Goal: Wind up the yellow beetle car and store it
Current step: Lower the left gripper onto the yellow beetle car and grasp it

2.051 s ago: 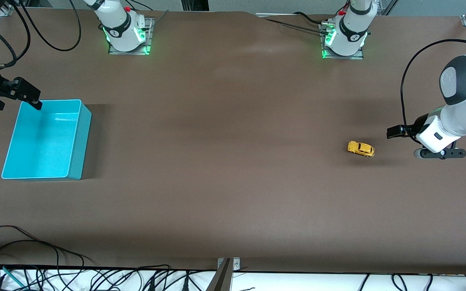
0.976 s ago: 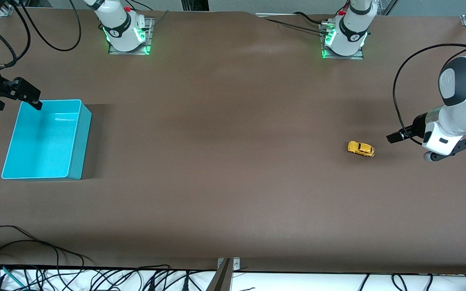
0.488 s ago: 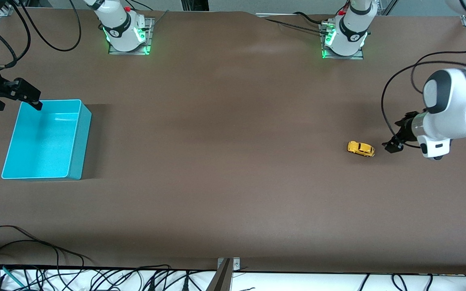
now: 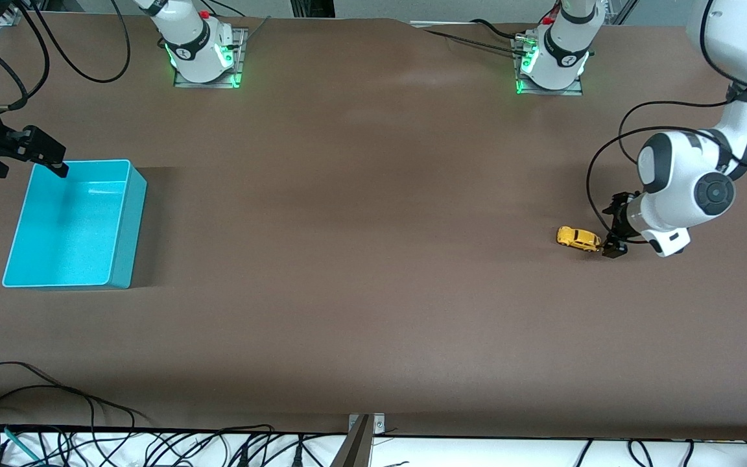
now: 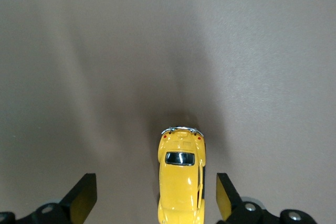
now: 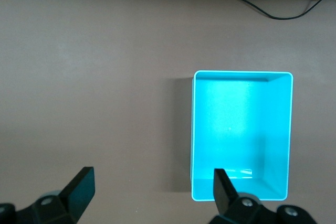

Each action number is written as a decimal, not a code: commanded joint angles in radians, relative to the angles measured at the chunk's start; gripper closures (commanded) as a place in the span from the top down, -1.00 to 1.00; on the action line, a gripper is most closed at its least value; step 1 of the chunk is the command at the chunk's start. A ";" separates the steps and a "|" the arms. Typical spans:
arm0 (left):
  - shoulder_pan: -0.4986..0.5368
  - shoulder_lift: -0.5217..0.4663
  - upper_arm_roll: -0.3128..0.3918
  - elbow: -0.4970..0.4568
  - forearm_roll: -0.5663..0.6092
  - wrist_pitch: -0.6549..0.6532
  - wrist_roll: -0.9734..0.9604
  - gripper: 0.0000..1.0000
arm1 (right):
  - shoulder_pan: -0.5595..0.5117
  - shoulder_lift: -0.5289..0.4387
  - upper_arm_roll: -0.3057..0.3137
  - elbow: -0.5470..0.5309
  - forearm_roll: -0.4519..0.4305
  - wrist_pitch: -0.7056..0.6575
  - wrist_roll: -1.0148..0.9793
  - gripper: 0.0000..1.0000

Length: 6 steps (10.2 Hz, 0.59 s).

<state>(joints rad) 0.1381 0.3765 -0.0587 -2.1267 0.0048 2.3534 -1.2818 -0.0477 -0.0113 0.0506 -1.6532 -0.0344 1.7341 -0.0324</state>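
Note:
The yellow beetle car point(image 4: 578, 239) stands on the brown table toward the left arm's end. My left gripper point(image 4: 610, 228) is low at the car's end and open. In the left wrist view the car point(image 5: 181, 182) lies part way between the gripper's point(image 5: 153, 199) fingers, close to one finger point(image 5: 224, 196) and untouched. My right gripper point(image 4: 26, 166) hangs open and waiting over a corner of the turquoise bin point(image 4: 75, 220), with nothing between its fingers. The right wrist view looks down from that gripper point(image 6: 152, 190) onto the bin point(image 6: 236, 129), which holds nothing.
Both arm bases point(image 4: 203, 52) stand along the table edge farthest from the front camera. Loose black cables point(image 4: 56, 402) lie at the nearest edge toward the right arm's end. A metal bracket point(image 4: 364, 428) sits mid-way along that edge.
The left arm has swung in toward the car and come down, so its open fingers now straddle the car's end. The car, the bin and the right arm have not moved.

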 commanded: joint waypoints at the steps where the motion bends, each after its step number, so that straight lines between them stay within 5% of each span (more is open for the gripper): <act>1: -0.009 0.039 -0.013 0.005 -0.028 0.053 -0.063 1.00 | 0.002 0.007 -0.001 0.018 -0.002 -0.013 0.003 1.00; 4: -0.011 0.064 -0.015 0.010 -0.029 0.087 -0.071 0.79 | 0.002 0.007 -0.001 0.019 -0.002 -0.011 0.003 1.00; 6: -0.009 0.065 -0.026 0.010 -0.029 0.087 -0.076 -0.27 | 0.002 0.007 -0.001 0.018 -0.002 -0.011 0.003 1.00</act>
<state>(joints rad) 0.1313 0.4354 -0.0751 -2.1263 0.0033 2.4347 -1.3512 -0.0477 -0.0108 0.0505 -1.6532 -0.0344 1.7341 -0.0324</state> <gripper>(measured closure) 0.119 0.000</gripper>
